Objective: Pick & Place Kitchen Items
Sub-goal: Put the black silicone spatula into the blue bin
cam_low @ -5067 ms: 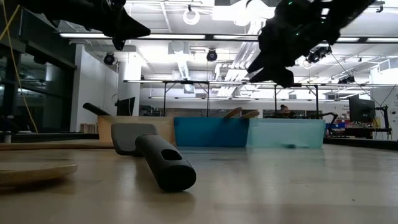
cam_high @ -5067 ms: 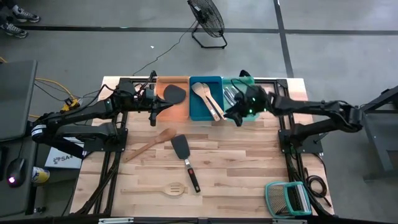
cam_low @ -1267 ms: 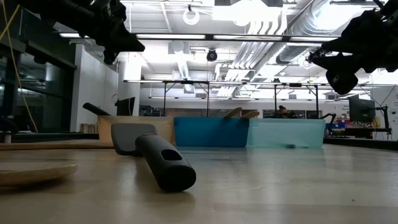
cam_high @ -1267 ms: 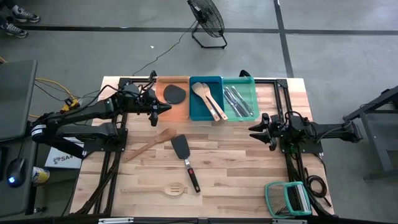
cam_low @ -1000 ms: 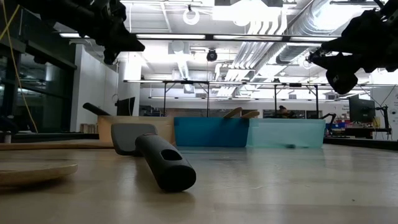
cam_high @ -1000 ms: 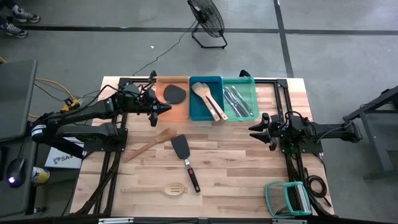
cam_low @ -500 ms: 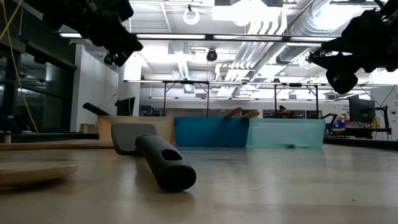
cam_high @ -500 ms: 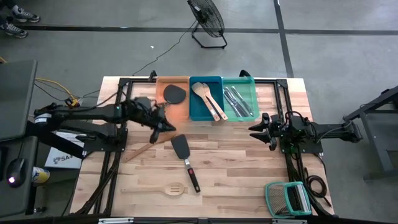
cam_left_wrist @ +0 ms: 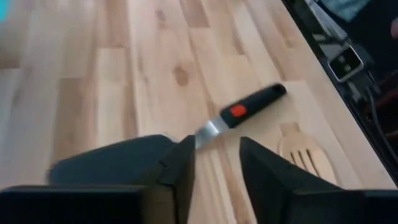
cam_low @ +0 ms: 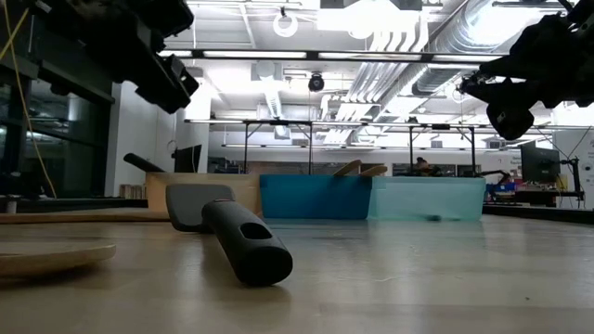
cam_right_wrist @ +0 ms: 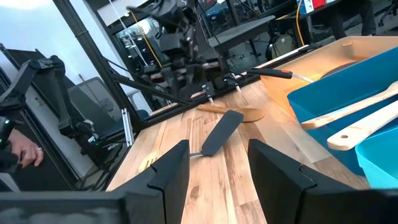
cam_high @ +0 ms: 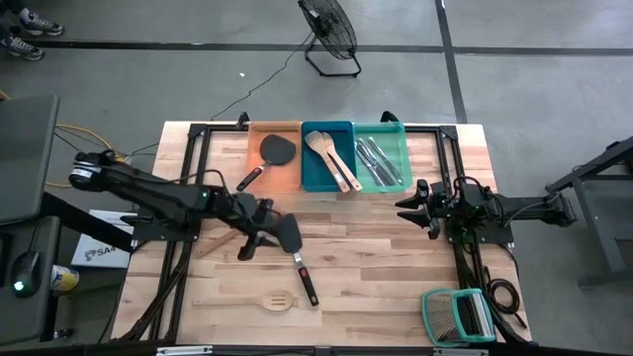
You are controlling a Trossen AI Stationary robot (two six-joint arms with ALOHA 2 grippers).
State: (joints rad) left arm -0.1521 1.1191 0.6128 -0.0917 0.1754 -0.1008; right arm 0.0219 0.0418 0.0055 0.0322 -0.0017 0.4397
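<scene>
Black spatula (cam_high: 294, 249) lies mid-desk, just below the left gripper (cam_left_wrist: 214, 163), whose fingers stand parted and empty. Likely light and stiff; grasp the red-marked handle. Right gripper (cam_high: 404, 207) waits beside the spatula's far right, open, empty.

A pale wooden table (cam_high: 376, 267) stands on a grey concrete floor (cam_high: 534, 89), and along its far edge three rectangular trays sit side by side: an orange tray (cam_high: 282, 176), a blue tray (cam_high: 315, 178) in the middle and a teal tray (cam_high: 394, 133), each touching the next. At the table's near right corner lies a green-framed wire rack (cam_high: 457, 316), while a black floor fan (cam_high: 329, 35) stands on the floor beyond the table with a cable trailing from it. Off the table's left side sit a dark case (cam_high: 22, 148), a yellow cable (cam_high: 84, 138) and a computer mouse (cam_high: 24, 269), and a pair of shoes (cam_high: 25, 35) shows at the far left corner of the floor.
</scene>
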